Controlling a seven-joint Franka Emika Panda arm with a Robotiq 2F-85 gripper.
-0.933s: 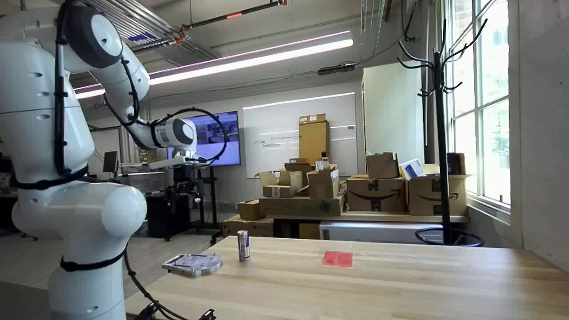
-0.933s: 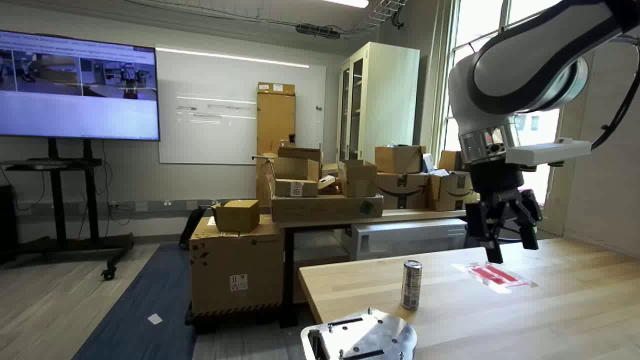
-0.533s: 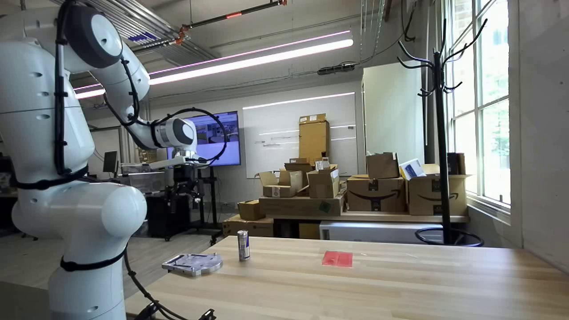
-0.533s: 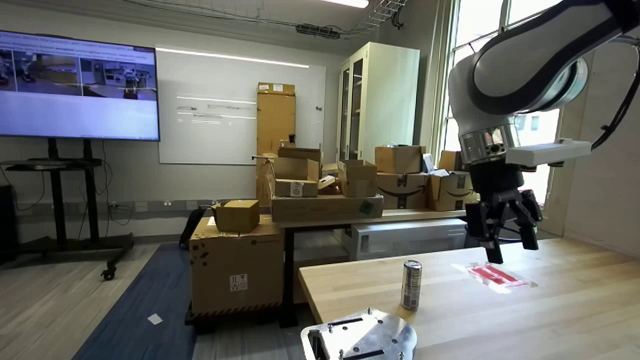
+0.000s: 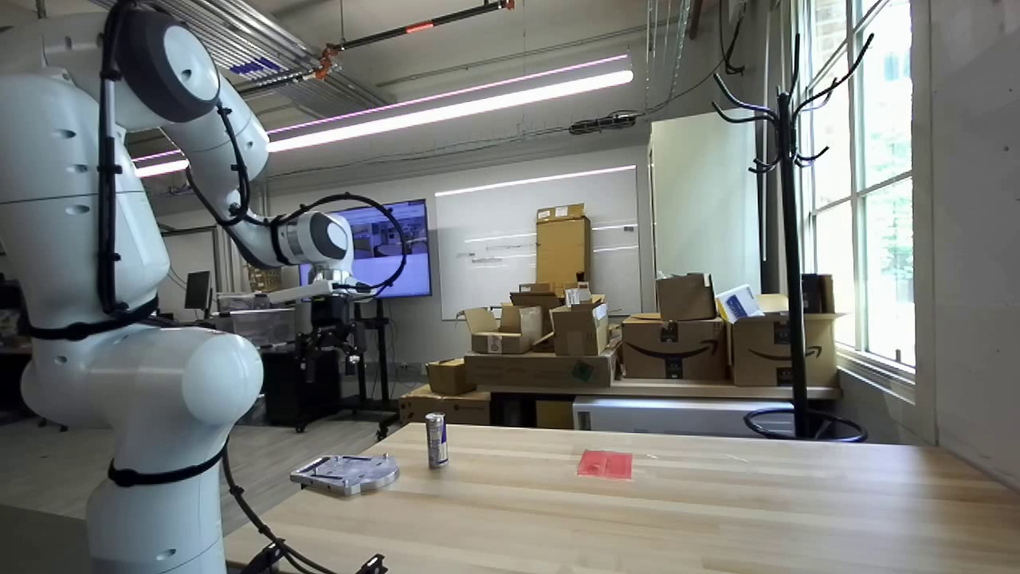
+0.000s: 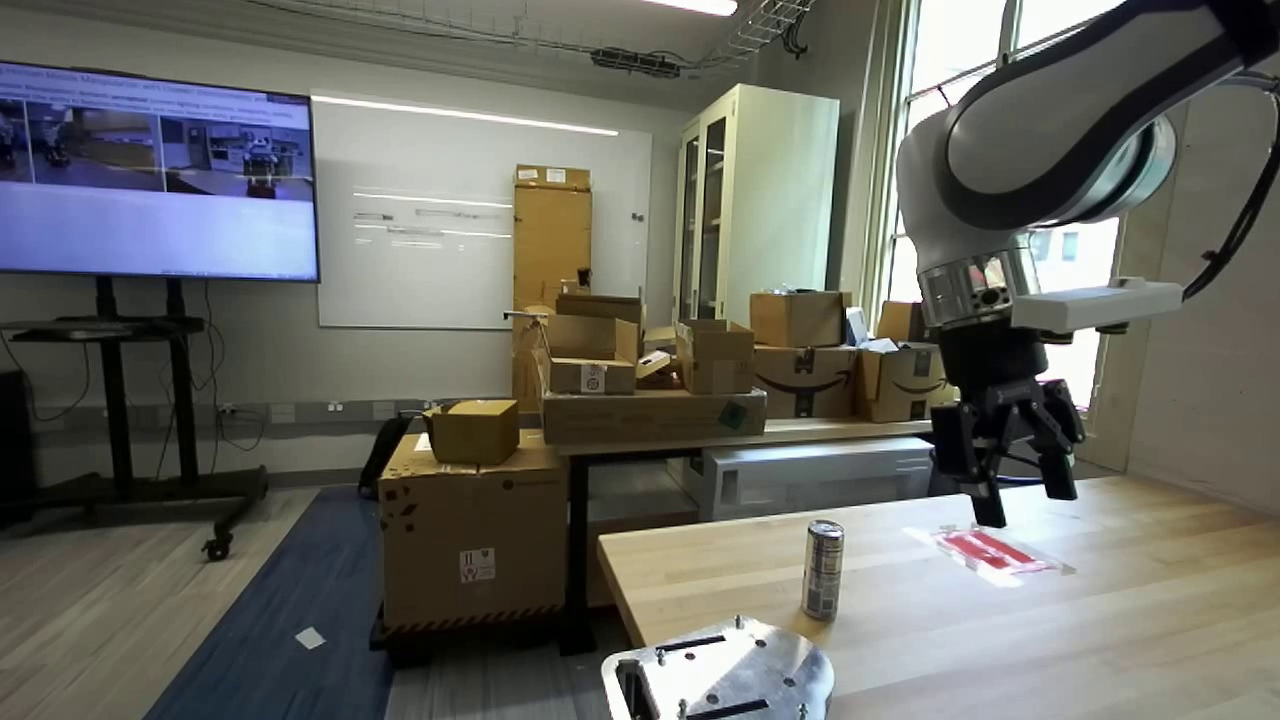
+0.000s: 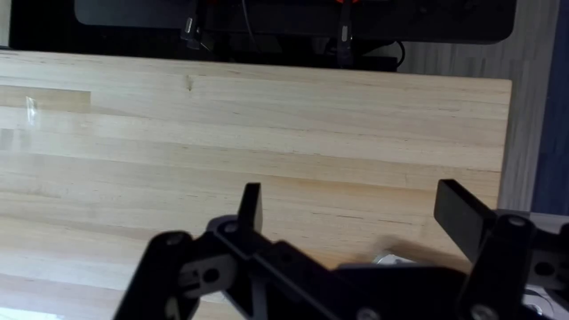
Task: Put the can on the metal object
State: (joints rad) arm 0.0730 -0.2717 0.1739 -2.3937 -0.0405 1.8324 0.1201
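Note:
The can is a slim silvery-grey cylinder with a dark label. It stands upright on the wooden table, also in an exterior view. The metal object lies flat beside the can, apart from it; it is partly cut off in an exterior view. My gripper is open and empty, well above the table; it also shows in an exterior view and the wrist view. A small silvery edge shows past the gripper; I cannot tell which thing it is.
The wooden table bears a flat red item, also seen in an exterior view. A table edge and corner show in the wrist view. Cardboard boxes stand on another table behind. A black coat rack stands by the window.

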